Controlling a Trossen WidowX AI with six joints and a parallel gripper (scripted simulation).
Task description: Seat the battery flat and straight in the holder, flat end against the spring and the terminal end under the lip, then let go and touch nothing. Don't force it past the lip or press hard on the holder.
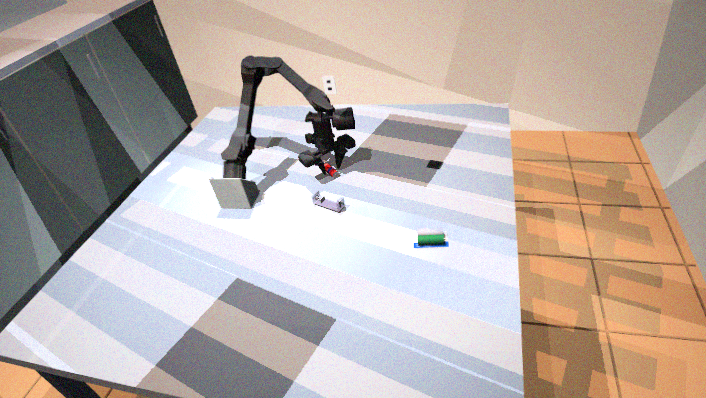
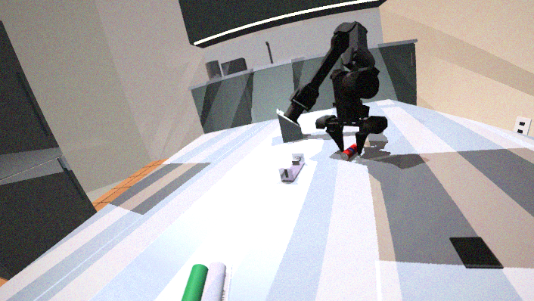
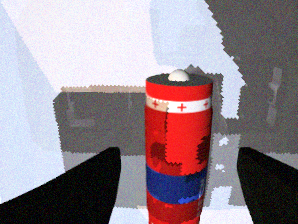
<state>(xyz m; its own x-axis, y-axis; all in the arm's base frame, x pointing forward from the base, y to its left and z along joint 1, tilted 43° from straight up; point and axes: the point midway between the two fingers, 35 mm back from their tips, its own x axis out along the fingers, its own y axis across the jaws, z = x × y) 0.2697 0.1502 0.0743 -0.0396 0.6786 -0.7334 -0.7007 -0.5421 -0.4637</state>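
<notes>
pincer [image 1: 331,169] above red battery [image 1: 330,169].
</notes>
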